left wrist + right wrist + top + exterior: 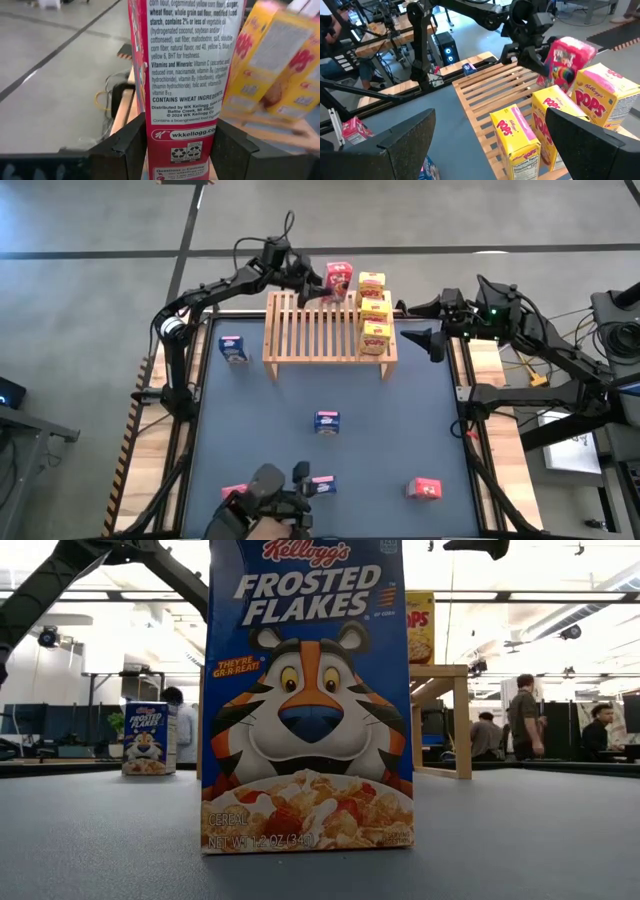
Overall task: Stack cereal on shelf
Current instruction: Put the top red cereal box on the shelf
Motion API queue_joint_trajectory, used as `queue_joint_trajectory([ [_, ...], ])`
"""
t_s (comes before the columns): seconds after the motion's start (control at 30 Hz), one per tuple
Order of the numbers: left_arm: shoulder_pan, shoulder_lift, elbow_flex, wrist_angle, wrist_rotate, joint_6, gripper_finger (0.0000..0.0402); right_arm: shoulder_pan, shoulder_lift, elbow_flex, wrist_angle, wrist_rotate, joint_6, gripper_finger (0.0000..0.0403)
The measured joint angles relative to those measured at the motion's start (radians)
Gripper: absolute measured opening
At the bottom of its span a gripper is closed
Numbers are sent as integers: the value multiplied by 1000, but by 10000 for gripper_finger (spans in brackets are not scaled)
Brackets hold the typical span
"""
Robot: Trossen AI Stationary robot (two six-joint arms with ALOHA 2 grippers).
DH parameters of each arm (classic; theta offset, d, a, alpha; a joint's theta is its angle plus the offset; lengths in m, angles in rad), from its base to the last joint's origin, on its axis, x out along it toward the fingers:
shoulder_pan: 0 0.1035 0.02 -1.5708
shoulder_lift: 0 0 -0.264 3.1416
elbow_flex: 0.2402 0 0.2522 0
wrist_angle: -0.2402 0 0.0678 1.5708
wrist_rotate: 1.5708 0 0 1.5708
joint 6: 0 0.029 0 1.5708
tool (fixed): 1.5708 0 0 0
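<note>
Left gripper (312, 284) clamps red box (339, 278) at far edge of shelf (318, 332), beside three yellow boxes (375, 310) in a row on shelf's right end. Right gripper (422, 322) wide open, just right of shelf. Blue boxes (233, 349) on mat: left of shelf, mid (327, 421), near edge (322, 484). Red boxes near edge: (424, 489), (234, 493).

From my station the shelf (318, 332) reads as pale, bare slatted wood with a smooth matt finish. The worktop (380, 430) has a dull blue-grey mat with a faint grain, edged by light wooden planks (488, 370). The blue cereal box (305, 690) is printed cardboard with a slight sheen; the red box (182, 75) and the yellow boxes (515, 137) look like the same thin card. The left pincer (180, 150) pads are matt black, plastic-looking, with scuffed edges. The right pincer (495, 140) fingers look alike.
</note>
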Motion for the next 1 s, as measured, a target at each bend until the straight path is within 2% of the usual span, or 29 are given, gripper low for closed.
queue_joint_trajectory([
  [0.4,-6,-1,-6,-24,-14,65,164,0,0,-2,16,0,-5,366],
  [1.0,-14,-4,-6,-104,-44,84,164,0,0,-5,15,0,-4,366],
])
